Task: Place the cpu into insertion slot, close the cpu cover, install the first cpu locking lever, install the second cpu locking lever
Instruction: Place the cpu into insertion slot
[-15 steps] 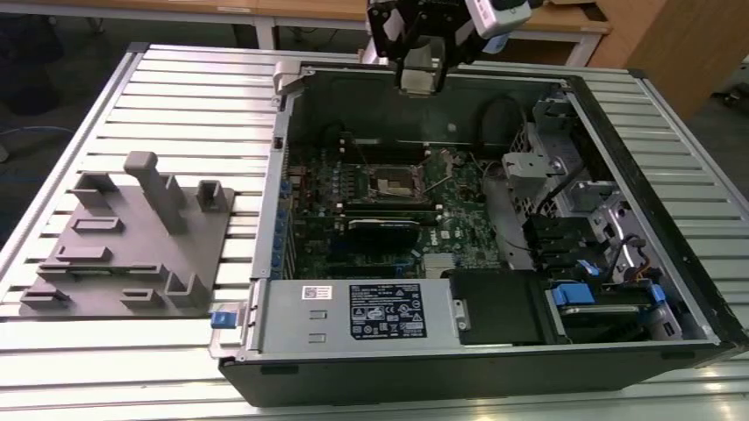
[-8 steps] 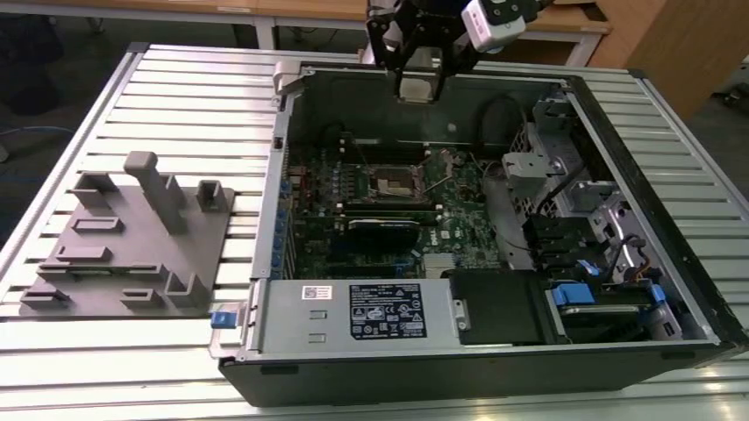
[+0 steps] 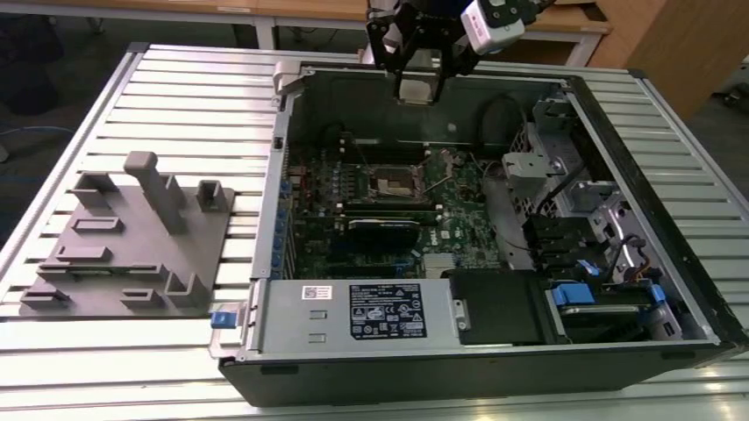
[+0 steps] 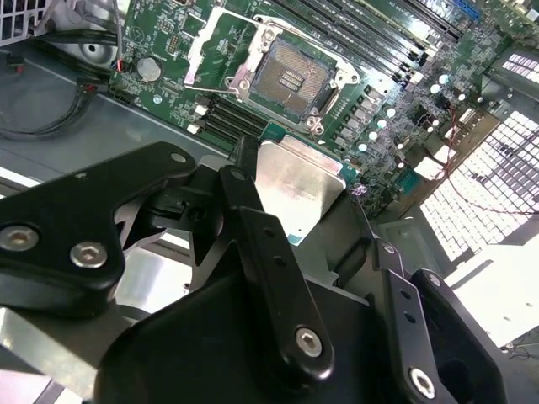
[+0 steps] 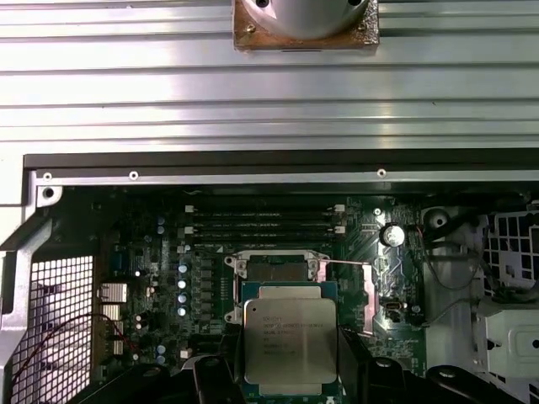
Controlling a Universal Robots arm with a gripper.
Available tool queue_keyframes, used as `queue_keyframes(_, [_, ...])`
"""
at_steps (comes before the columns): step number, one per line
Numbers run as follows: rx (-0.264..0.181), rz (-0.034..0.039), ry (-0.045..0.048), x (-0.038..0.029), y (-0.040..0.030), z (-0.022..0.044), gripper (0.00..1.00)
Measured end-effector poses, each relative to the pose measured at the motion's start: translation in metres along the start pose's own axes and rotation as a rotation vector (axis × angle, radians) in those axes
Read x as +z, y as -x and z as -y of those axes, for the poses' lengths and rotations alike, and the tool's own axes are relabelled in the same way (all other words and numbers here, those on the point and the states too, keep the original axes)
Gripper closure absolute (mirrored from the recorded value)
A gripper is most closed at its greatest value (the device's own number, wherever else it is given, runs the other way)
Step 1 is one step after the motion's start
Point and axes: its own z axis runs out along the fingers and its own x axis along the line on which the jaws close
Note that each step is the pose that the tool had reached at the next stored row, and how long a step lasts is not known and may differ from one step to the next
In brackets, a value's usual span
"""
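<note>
My gripper [image 3: 418, 81] hangs above the far wall of the open computer case [image 3: 655, 158], shut on the cpu [image 3: 417, 90]. In both wrist views the cpu [image 4: 299, 178] [image 5: 289, 343] is a flat silver square pinched by its edges between the black fingers [image 4: 253, 223] [image 5: 212, 379]. The insertion slot [image 3: 395, 182] [image 4: 290, 77] lies bare on the green motherboard, well below the chip and apart from it. In the first wrist view the chip covers part of the slot [image 5: 274, 271]. The cpu cover [image 4: 194, 57] stands swung open beside the slot.
A grey fixture plate [image 3: 129, 237] with upright blocks lies on the slatted table at the exterior view's left. Inside the case are a power supply [image 3: 351, 311] at the near side, drive cages and cables [image 3: 585, 228] at the right, and long memory slots [image 5: 261, 220].
</note>
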Motion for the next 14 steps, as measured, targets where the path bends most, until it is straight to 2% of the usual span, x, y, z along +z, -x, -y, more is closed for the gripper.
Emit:
queue_keyframes(5, [0.0, 0.0, 0.0, 0.0035, 0.0001, 0.0003, 0.46])
queue_keyframes(11, [0.0, 0.0, 0.0002, 0.0044, 0.0001, 0.0004, 0.46])
queue_keyframes(14, [0.0, 0.0001, 0.0006, 0.0073, 0.0001, 0.0007, 0.46])
